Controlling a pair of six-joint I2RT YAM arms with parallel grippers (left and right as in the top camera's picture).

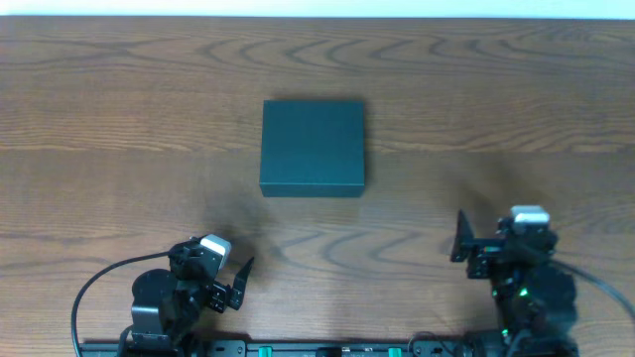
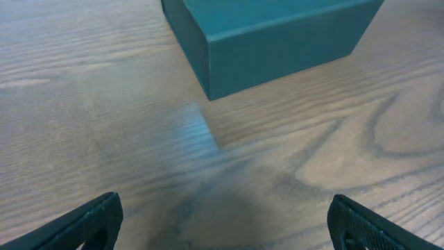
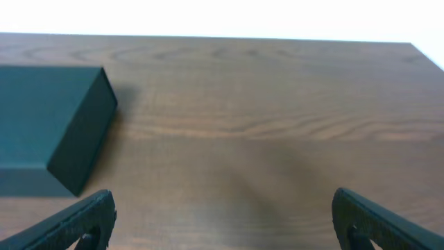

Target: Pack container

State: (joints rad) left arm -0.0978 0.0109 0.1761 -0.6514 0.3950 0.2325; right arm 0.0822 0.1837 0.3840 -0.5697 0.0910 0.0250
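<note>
The container (image 1: 313, 145) is a dark teal square box, lid shut, in the middle of the wooden table. Its near corner shows at the top of the left wrist view (image 2: 270, 35), and its side shows at the left of the right wrist view (image 3: 48, 128). My left gripper (image 1: 241, 283) is open and empty near the front edge, below and left of the box; its fingers frame bare wood (image 2: 222, 222). My right gripper (image 1: 461, 238) is open and empty at the front right, apart from the box (image 3: 222, 219). No candy packets are in view.
The wooden table (image 1: 119, 119) stretches all round the box. Its far edge meets a white wall (image 3: 222, 14). The arm bases and a cable (image 1: 94, 288) sit along the front edge.
</note>
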